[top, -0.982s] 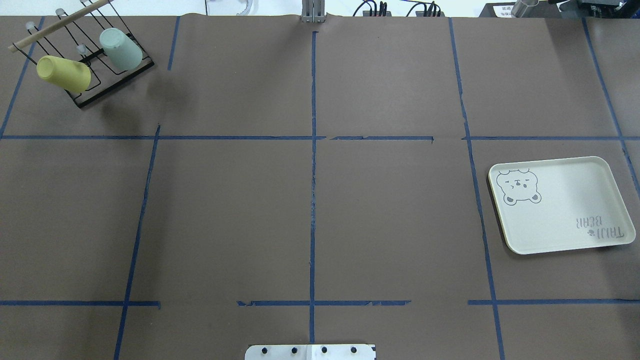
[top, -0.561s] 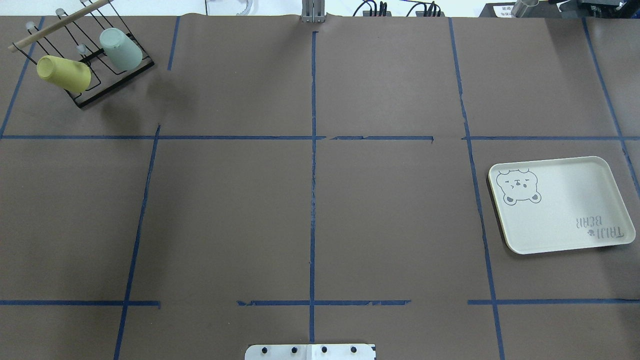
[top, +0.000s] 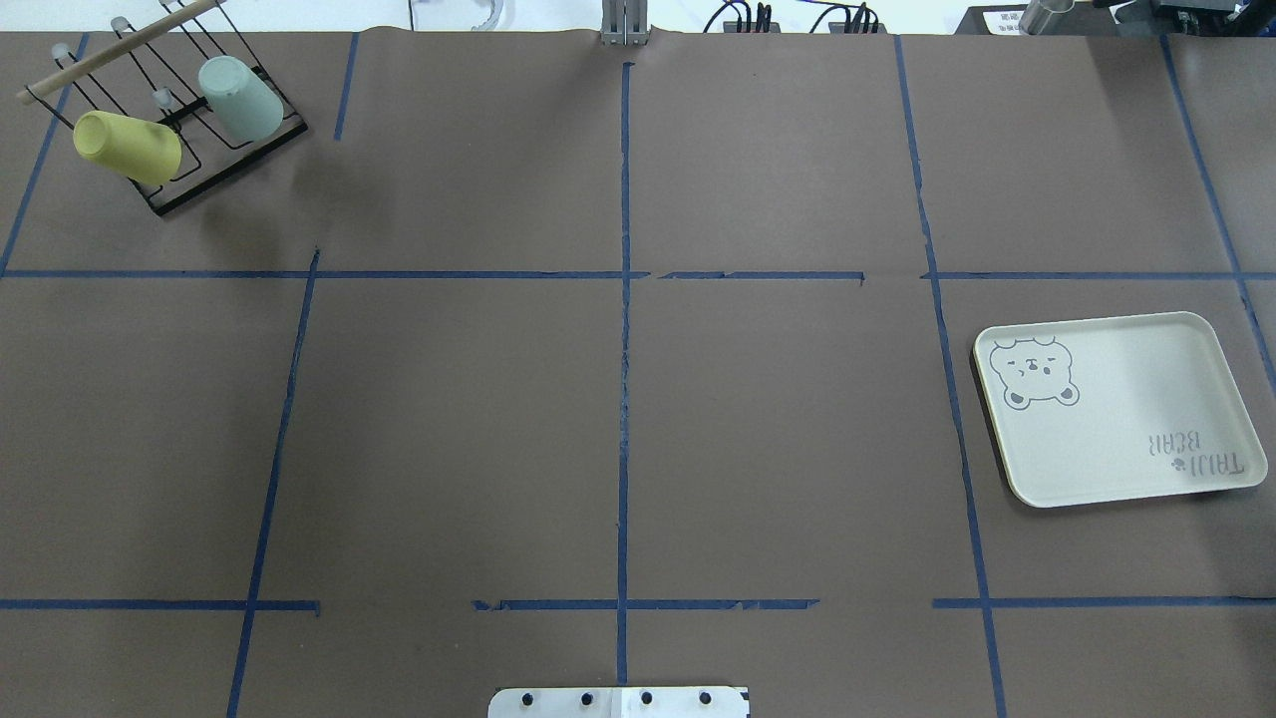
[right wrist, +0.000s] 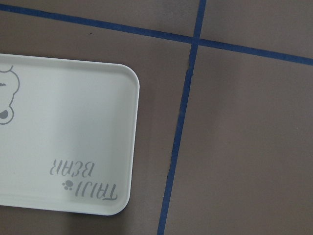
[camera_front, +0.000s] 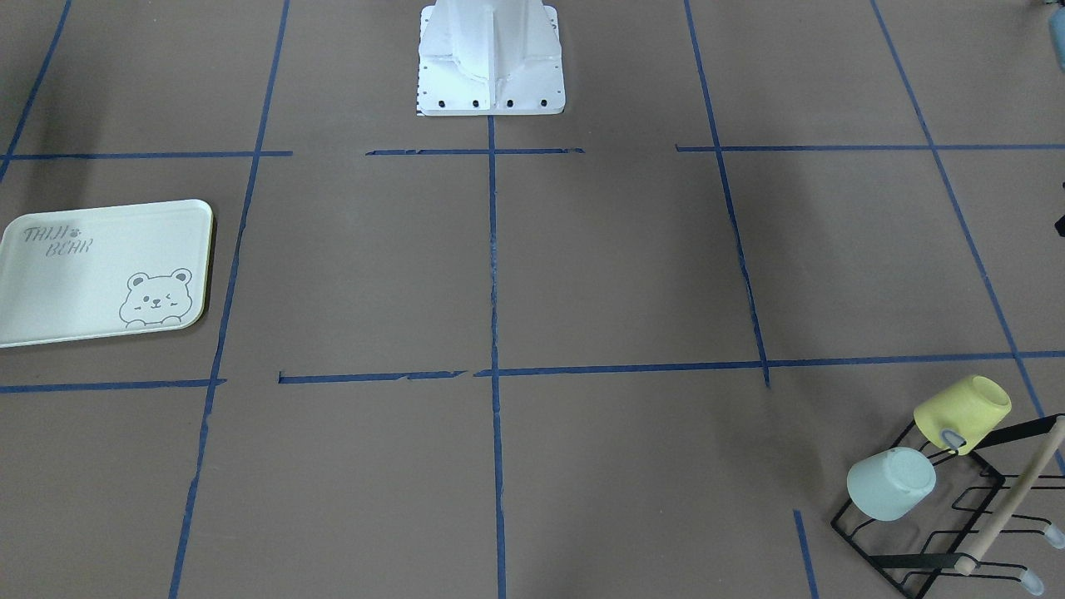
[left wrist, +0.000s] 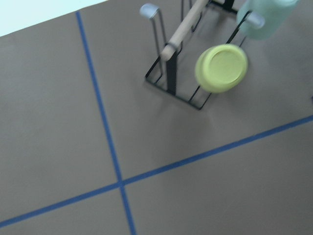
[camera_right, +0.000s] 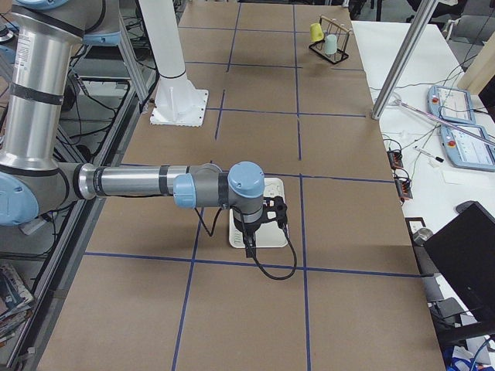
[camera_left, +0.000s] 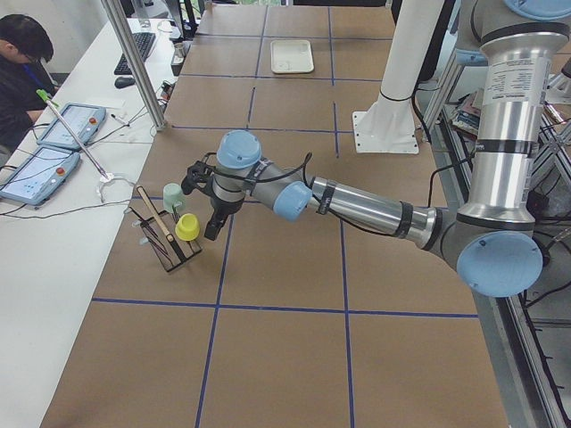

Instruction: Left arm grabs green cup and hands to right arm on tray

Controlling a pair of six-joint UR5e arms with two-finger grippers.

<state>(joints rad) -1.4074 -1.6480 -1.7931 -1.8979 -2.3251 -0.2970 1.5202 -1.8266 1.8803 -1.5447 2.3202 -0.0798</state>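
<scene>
No visible change around the green cup [top: 239,98]

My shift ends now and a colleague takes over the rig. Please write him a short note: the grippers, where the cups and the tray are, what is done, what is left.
Left gripper: close to the wire rack, with no cup in it. It is open.
Right gripper: over the tray. It is open.
Green cup: upside down on the rack, beside the yellow cup.
Tray: no cup on it.
Done: only the arms are placed.
Left: grab the green cup, hand it over, set it on the tray.
</scene>
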